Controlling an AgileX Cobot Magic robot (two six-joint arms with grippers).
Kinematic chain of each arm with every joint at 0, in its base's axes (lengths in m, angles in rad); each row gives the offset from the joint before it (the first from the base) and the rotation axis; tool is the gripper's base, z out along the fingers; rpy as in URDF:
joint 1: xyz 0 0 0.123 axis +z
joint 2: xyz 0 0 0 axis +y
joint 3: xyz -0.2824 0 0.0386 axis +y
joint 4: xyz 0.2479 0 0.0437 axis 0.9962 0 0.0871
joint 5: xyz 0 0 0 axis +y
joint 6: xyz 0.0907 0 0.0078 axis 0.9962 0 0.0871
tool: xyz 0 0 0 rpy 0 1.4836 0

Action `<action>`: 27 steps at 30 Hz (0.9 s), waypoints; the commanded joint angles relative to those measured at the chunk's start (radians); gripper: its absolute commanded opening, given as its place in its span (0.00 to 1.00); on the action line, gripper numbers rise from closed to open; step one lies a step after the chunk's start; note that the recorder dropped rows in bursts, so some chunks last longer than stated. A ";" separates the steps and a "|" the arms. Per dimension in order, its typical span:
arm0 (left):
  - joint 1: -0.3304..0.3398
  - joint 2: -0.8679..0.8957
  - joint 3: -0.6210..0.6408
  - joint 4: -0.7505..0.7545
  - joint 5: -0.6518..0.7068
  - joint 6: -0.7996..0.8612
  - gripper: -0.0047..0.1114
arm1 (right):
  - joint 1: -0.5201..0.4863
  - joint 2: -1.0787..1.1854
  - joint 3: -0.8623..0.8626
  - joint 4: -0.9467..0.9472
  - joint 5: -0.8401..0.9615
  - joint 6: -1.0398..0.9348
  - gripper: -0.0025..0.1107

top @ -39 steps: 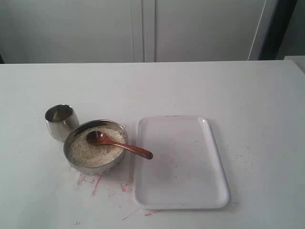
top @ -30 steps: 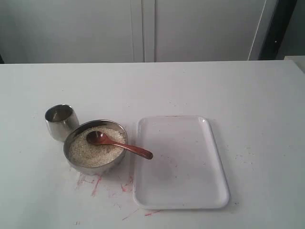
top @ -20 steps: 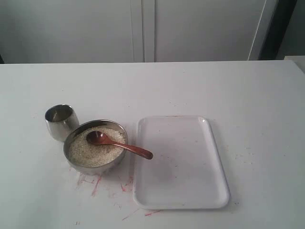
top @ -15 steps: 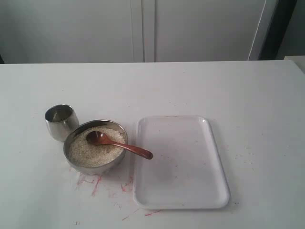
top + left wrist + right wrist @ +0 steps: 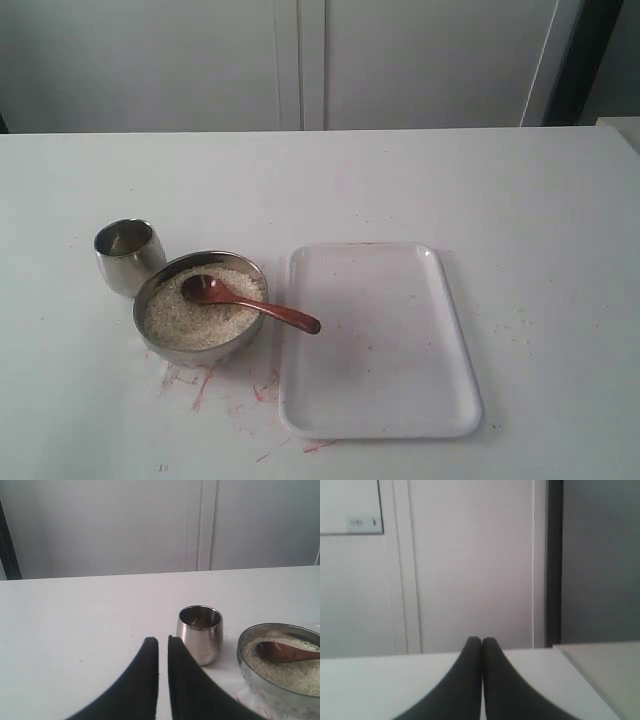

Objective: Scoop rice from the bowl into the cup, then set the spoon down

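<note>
A white counter (image 5: 400, 180) is shown with the task's things grouped on the left of the exterior view. The bowl (image 5: 152, 283) is seen upright and filled nearly to its rim with the rice (image 5: 195, 322). The spoon (image 5: 250, 303) is laid in the bowl: its scoop rests on the rice on the side towards the cup (image 5: 128, 257), its handle is carried over the bowl's right rim, and its tip appears above the left edge of a white rectangular tray (image 5: 380, 345). The cup is set upright just beside the bowl, on its far left side; in the left wrist view a narrow strip of counter is seen between the two. What the cup holds cannot be made out. The tray is placed just to the right of the bowl. Faint red marks (image 5: 200, 385) are visible on the counter in front of the bowl.

The left gripper (image 5: 163, 642) is held high over the counter, well back from the cup; its fingers (image 5: 150, 652) are drawn almost together, with a slim gap between them and nothing grasped. The right gripper (image 5: 481, 640) is seen against a pale wall panel, its fingers (image 5: 472, 650) pressed together on nothing.
</note>
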 commanded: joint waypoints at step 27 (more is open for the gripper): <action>-0.001 -0.004 -0.003 -0.004 -0.005 -0.001 0.16 | 0.030 0.232 -0.312 -0.010 -0.218 0.474 0.02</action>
